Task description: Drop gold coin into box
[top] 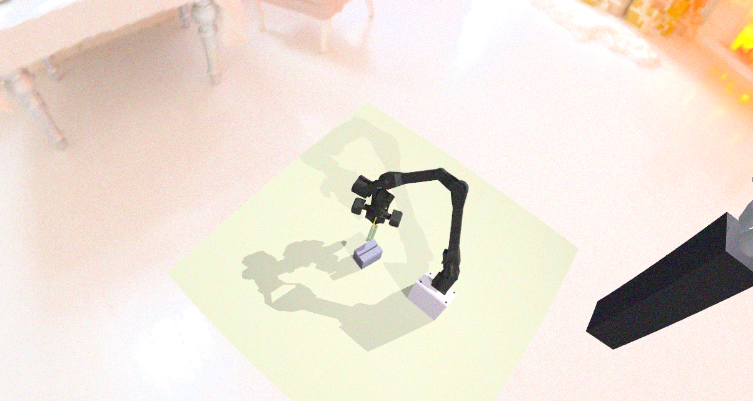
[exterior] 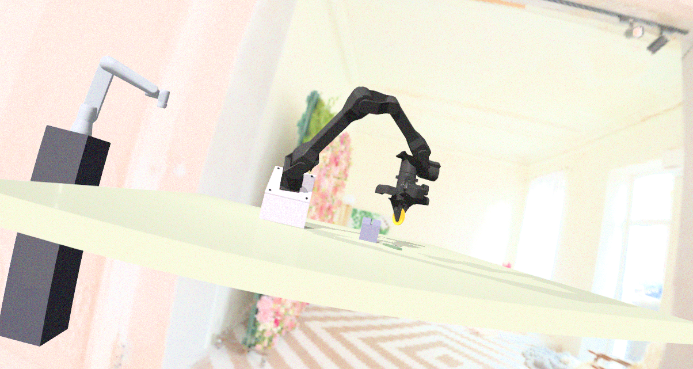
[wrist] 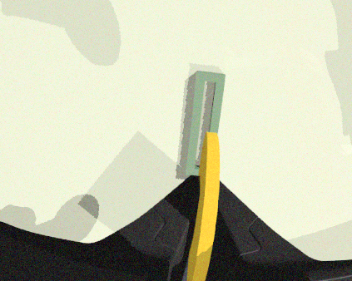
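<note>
My gripper is shut on the gold coin. It holds the coin on edge, lifted well above the mat. The dark-green holder lies empty on the mat, below and just beyond the coin. The grey box with the slot in its lid stands next to the holder, on the side toward the arm's base.
The arm's white base stands on the pale green mat. A tall dark block carrying a light grey arm stands off the mat's edge. A white table stands far off on the floor.
</note>
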`<control>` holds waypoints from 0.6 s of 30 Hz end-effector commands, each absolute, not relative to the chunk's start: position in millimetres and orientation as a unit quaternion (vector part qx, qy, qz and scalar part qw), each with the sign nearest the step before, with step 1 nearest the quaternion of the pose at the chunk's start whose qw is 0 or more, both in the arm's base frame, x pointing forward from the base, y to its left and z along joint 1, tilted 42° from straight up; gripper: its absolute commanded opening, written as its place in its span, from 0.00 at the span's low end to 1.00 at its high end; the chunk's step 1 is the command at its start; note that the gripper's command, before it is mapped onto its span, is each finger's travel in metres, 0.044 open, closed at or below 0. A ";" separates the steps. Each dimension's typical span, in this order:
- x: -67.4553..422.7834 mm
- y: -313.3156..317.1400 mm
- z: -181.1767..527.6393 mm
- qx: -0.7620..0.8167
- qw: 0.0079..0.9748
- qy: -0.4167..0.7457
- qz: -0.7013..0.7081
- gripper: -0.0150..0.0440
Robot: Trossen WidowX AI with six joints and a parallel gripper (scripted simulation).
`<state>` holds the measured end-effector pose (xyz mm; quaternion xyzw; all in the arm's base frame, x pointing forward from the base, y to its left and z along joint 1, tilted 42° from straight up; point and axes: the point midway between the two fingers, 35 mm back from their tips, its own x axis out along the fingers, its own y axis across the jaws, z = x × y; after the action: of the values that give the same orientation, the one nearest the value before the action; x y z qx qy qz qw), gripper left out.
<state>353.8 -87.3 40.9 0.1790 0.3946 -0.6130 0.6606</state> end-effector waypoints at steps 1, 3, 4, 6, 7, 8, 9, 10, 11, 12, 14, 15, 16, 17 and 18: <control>355.7 -81.3 48.7 0.185 0.660 0.392 -0.613 0.25; 355.4 -77.9 52.6 0.185 0.660 0.392 -0.614 0.25; 355.3 -76.3 54.5 0.185 0.660 0.392 -0.614 0.25; 355.1 -74.1 57.1 0.185 0.660 0.392 -0.614 0.25; 355.0 -73.8 57.4 0.185 0.660 0.392 -0.614 0.25; 355.0 -73.8 57.5 0.187 0.660 0.390 -0.615 0.25; 354.9 -74.0 57.6 0.192 0.658 0.385 -0.618 0.25; 354.8 -74.2 57.9 0.201 0.655 0.377 -0.623 0.25; 354.7 -74.4 58.2 0.212 0.652 0.366 -0.629 0.25; 354.6 -74.7 58.5 0.223 0.648 0.356 -0.635 0.25; 354.3 -75.2 59.2 0.244 0.641 0.334 -0.647 0.25; 354.2 -75.4 59.5 0.255 0.636 0.323 -0.652 0.25; 354.0 -75.7 59.8 0.266 0.632 0.312 -0.658 0.25; 353.9 -75.9 60.1 0.276 0.627 0.301 -0.663 0.25; 353.8 -76.2 60.5 0.287 0.623 0.290 -0.668 0.25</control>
<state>353.8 -75.7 59.6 0.2583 0.3165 -0.6552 0.6354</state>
